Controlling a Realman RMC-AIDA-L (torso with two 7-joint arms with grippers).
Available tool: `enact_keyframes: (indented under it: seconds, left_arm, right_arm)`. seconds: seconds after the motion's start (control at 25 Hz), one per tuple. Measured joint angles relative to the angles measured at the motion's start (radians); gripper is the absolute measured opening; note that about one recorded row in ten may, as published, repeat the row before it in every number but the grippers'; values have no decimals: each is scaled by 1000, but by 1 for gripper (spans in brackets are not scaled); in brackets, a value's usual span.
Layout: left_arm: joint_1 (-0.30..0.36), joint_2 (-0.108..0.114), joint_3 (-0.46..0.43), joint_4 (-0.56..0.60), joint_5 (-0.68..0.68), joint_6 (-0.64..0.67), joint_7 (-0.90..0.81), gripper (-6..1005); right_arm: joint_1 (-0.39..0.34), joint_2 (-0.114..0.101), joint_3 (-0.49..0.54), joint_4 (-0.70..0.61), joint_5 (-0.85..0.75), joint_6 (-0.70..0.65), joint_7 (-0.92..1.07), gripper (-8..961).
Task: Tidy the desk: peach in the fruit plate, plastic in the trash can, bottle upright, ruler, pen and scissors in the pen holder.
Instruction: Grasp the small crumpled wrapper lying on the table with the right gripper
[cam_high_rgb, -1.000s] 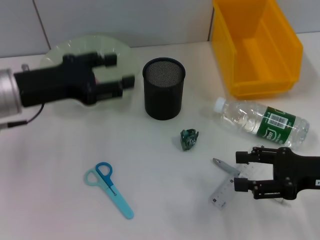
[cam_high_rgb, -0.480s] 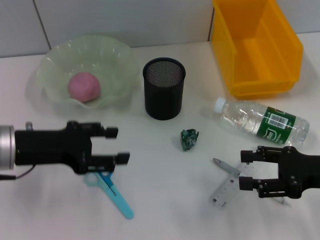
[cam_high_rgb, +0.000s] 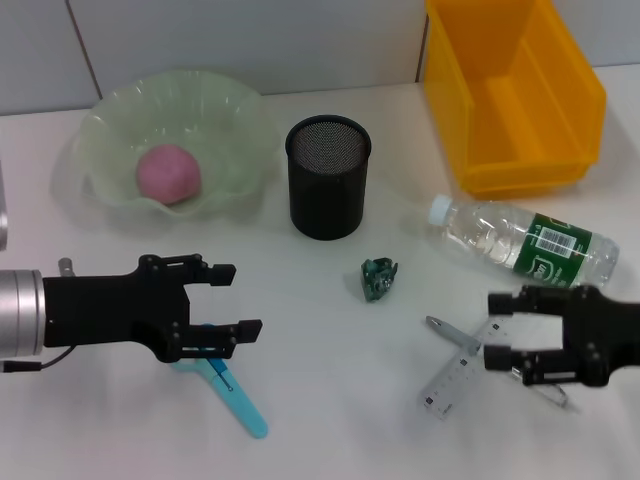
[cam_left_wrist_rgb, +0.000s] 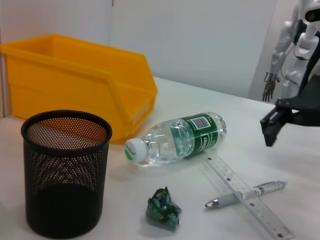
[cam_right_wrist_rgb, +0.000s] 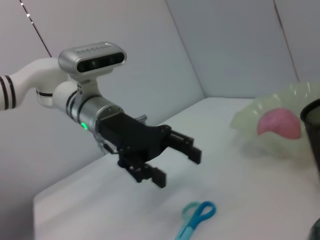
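The pink peach (cam_high_rgb: 168, 172) lies in the pale green fruit plate (cam_high_rgb: 232, 120). My left gripper (cam_high_rgb: 238, 298) is open and empty, hovering over the handles of the blue scissors (cam_high_rgb: 240, 402). The right wrist view shows that gripper (cam_right_wrist_rgb: 176, 161) above the scissors (cam_right_wrist_rgb: 198, 218). My right gripper (cam_high_rgb: 496, 330) is open beside the clear ruler (cam_high_rgb: 450, 385) and the silver pen (cam_high_rgb: 450, 334) crossing it. The bottle (cam_high_rgb: 525, 245) lies on its side. Crumpled green plastic (cam_high_rgb: 378, 277) sits in front of the black mesh pen holder (cam_high_rgb: 328, 178). The yellow trash can (cam_high_rgb: 515, 95) stands at the back right.
In the left wrist view the pen holder (cam_left_wrist_rgb: 65, 175), the plastic (cam_left_wrist_rgb: 162, 209), the bottle (cam_left_wrist_rgb: 177, 137), the ruler (cam_left_wrist_rgb: 246, 199) and the trash can (cam_left_wrist_rgb: 75, 75) are in sight. A wall runs behind the desk.
My left gripper has left the fruit plate, uncovering the peach, and come forward over the scissors. My right gripper has drifted slightly to the right.
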Motion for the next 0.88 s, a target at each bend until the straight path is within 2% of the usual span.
enact_keyframes:
  seconds: [0.16, 0.32, 0.36, 0.4, 0.48, 0.56, 0.6, 0.64, 0.72, 0.8, 0.88]
  left_arm:
    - [0, 0, -2, 0, -2, 1, -1, 796]
    - [2, 0, -20, -1, -7, 7, -2, 796]
    - [2, 0, -20, -1, -7, 7, -2, 796]
    - [2, 0, -20, -1, -7, 7, -3, 797]
    - [2, 0, -20, 0, -8, 7, -5, 797]
    - [2, 0, -24, 3, -9, 8, -6, 797]
    - [1, 0, -29, 6, -9, 11, -8, 797]
    - [1, 0, -29, 6, -9, 11, -8, 797]
    - [-2, 0, -36, 6, -9, 17, -9, 797]
    - [-6, 0, -43, 3, -9, 22, -9, 797]
    - [-6, 0, -43, 3, -9, 22, -9, 796]
  right_arm:
    - [23, 10, -1, -61, 15, 20, 35, 804]
    - [103, 15, -11, -110, 10, 83, 131, 805]
    - [103, 15, -11, -110, 10, 83, 131, 805]
    - [141, 15, -32, -121, 9, 103, 183, 805]
    - [156, 15, -50, -127, 9, 114, 208, 805]
    - [184, 13, -120, -150, 9, 147, 272, 805]
    - [208, 14, -212, -185, 8, 191, 347, 805]
    - [208, 14, -212, -185, 8, 191, 347, 805]
    - [239, 16, -347, -242, -4, 247, 452, 805]
    - [270, 16, -410, -272, -39, 268, 527, 805]
    - [286, 16, -430, -279, -59, 274, 554, 805]
